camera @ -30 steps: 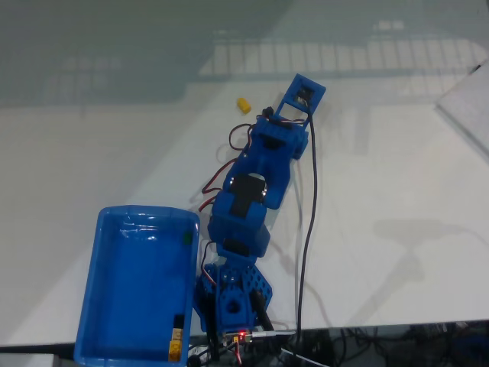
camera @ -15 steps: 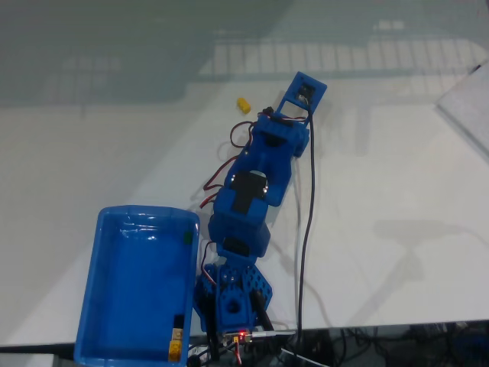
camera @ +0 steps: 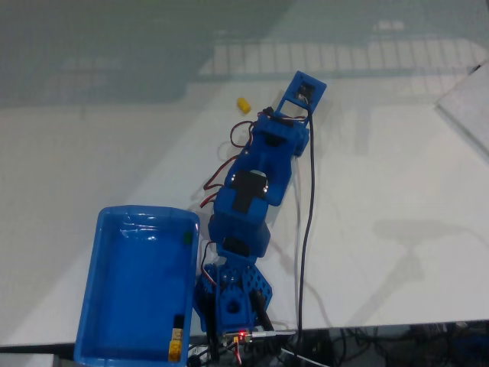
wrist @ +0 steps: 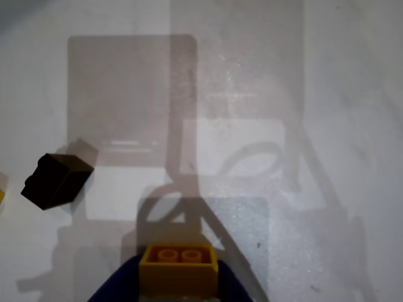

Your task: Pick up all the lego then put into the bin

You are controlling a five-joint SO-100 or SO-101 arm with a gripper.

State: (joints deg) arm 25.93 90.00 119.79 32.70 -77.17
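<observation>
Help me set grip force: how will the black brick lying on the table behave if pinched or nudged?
The black brick looks like hard moulded plastic, so it is probably stiff and light. Its flat faces and sharp edges suggest it won't roll. On the smooth white table it may skid when nudged.

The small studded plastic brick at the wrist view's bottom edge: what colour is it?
Yellow, clearest in the wrist view.

three lego bricks [camera: 243, 105] outside the bin, more inside it

Fixed view: high above, looking down on my whole arm [camera: 256, 187], table [camera: 397, 229] and bin [camera: 103, 306]. Wrist view: close, facing down at the tabletop; shared area probably near my wrist.
</observation>
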